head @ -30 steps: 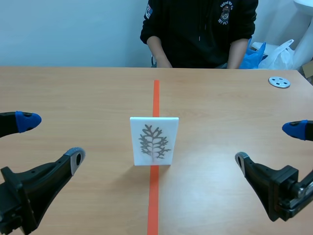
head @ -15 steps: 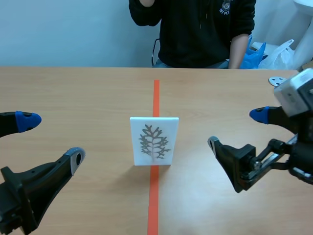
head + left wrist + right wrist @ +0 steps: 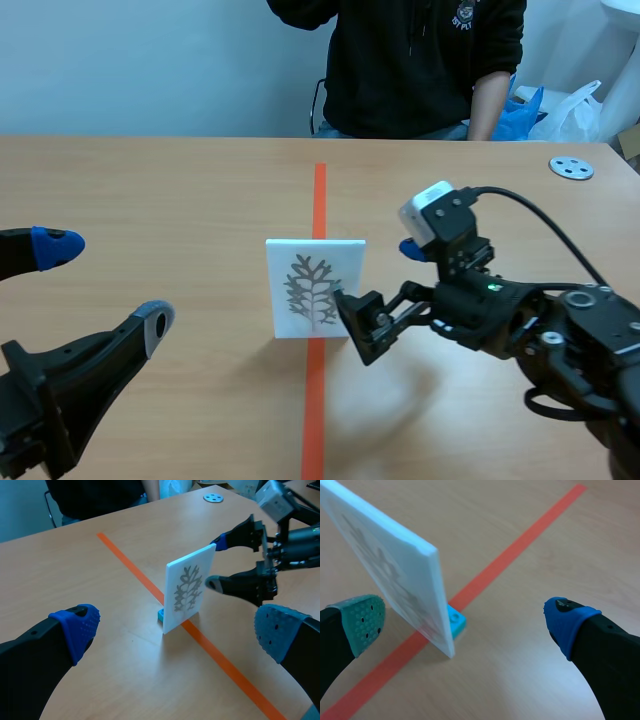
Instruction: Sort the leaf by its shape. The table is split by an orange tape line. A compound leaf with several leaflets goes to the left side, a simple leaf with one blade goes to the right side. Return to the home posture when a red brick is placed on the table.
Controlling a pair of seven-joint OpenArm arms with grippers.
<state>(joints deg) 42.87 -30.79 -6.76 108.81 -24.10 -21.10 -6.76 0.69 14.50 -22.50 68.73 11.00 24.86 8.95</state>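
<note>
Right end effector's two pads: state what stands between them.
Right wrist view: the white leaf card on its blue base stands between them, nearer the green pad; beyond it, bare table and orange tape.

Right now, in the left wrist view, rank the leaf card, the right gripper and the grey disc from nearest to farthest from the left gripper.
1. leaf card, upright, just ahead.
2. right gripper, just beyond, open around the card's edge.
3. grey disc, far across the table.

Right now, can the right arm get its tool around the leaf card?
Probably yes. The right tool is open beside the leaf card, with one finger to each side of its edge, and nothing stands between them.
</note>
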